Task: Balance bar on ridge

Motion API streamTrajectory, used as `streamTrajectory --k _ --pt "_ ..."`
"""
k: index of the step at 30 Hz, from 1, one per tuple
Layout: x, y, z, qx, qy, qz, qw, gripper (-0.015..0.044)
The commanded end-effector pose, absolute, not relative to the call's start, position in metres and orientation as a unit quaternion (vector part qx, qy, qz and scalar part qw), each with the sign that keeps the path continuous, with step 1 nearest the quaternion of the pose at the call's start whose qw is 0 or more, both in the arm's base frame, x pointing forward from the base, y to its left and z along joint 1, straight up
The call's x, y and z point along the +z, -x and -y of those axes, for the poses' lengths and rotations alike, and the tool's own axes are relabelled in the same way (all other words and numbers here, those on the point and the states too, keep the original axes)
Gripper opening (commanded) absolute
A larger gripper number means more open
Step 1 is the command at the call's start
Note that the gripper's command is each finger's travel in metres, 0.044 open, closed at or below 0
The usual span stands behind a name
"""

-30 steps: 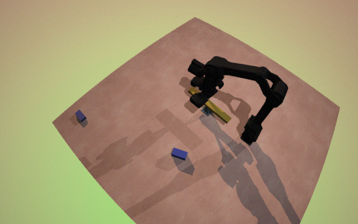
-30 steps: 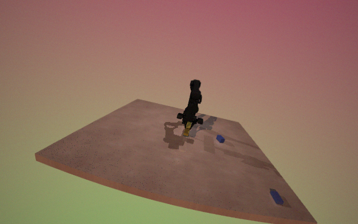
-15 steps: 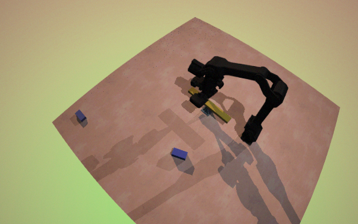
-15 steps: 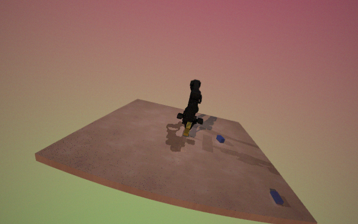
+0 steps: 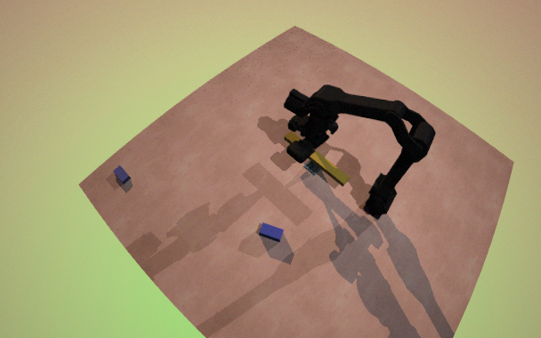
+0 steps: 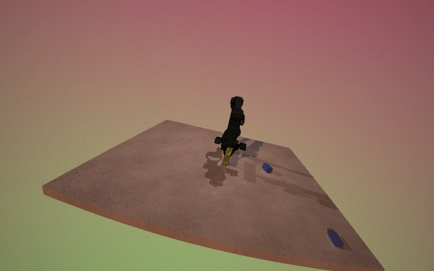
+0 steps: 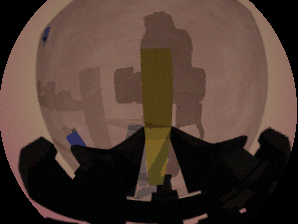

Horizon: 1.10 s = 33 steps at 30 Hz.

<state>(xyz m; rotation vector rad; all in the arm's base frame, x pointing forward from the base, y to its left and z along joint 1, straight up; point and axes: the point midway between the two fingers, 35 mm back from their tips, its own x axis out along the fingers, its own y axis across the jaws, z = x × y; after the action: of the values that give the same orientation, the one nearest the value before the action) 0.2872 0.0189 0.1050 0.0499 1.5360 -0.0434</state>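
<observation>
The yellow bar (image 5: pixel 332 169) (image 6: pixel 226 160) (image 7: pixel 157 90) is held above the table (image 5: pixel 193 147) (image 6: pixel 137 185) and looks about level. My gripper (image 5: pixel 310 150) (image 6: pixel 228 153) (image 7: pixel 157 129) points down and is shut on the bar near its middle, one finger on each long side. The ridge, a small teal piece (image 5: pixel 311 167) (image 7: pixel 133 131), shows beside and below the bar's middle; the bar hides the rest of it. I cannot tell whether the bar touches the ridge.
A blue block (image 5: pixel 271 231) (image 6: pixel 267 167) (image 7: pixel 75 137) lies on the table to one side of the arm. Another blue block (image 5: pixel 122 174) (image 6: pixel 335 238) (image 7: pixel 46 34) lies farther off, near the table's edge. Several arm shadows cross the table.
</observation>
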Motion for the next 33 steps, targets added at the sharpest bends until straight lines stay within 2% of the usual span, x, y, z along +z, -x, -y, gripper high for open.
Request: streamTrajectory --k 1,33 --pt "0.1049 -0.2872 -0.0189 -0.02 -0.023 -0.695 0.719 0.0157" --pt "0.1049 -0.2872 -0.0189 -0.02 -0.023 -0.695 0.719 0.0171"
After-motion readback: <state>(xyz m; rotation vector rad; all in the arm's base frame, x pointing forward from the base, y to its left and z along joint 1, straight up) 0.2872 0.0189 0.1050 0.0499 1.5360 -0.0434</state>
